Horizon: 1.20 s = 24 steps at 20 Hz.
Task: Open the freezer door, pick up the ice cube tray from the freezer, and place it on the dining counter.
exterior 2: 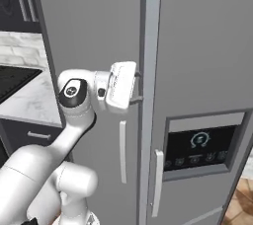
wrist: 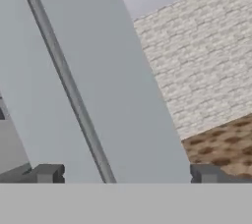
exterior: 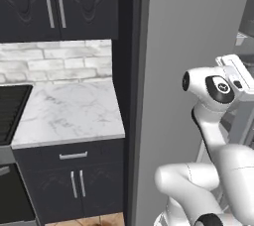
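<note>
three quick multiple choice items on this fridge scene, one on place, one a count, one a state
1. Where is the claw?
A. over the marble worktop
B. by the seam between the freezer's two doors, above the handles
C. down at the floor

2. How many vertical bar handles are on the freezer front?
A. one
B. two
C. four

3. The claw is
A. open, holding nothing
B. shut on a tray
C. shut on a handle

Answers:
1 B, the claw sits at the middle seam of the freezer.
2 B, left handle and right handle.
3 A, its tips stand wide apart in the hand view.
</note>
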Available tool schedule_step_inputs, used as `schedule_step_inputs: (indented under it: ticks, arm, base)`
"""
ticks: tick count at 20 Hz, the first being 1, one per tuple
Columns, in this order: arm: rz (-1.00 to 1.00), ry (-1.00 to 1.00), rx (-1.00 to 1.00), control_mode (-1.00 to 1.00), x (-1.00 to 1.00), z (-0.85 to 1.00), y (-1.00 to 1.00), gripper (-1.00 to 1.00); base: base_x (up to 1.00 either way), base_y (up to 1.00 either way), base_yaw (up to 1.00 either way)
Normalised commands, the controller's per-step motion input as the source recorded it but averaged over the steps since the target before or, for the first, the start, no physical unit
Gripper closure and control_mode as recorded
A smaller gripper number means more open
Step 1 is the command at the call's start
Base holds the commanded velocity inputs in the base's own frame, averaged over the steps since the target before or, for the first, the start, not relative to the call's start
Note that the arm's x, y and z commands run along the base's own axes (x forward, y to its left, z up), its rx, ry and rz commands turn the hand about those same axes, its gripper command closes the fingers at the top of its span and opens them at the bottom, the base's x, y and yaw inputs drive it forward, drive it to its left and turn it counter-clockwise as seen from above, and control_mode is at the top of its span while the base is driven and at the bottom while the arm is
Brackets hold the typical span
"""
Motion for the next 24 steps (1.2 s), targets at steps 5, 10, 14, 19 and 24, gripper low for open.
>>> schedule_step_inputs:
  ticks: [5, 10, 14, 19, 24]
  arm:
    - [-0.23, 0.00, 0.12, -1.00, -0.52, 0.00, -0.97, -1.00]
    - [-0.21, 0.00, 0.12, -1.00, -0.51, 0.00, -1.00, -1.00]
    - [-0.18, 0.00, 0.12, -1.00, -0.57, 0.00, -1.00, -1.00]
    - [-0.15, 0.00, 0.09, -1.00, -0.64, -0.02, -0.98, -1.00]
    - [-0.14, 0.00, 0.03, -1.00, -0.59, -0.11, -0.83, -1.00]
  base:
    - [0.00, 0.00, 0.00]
    - [0.00, 0.00, 0.00]
    - [0.00, 0.00, 0.00]
    - [0.00, 0.00, 0.00]
    - [0.00, 0.00, 0.00]
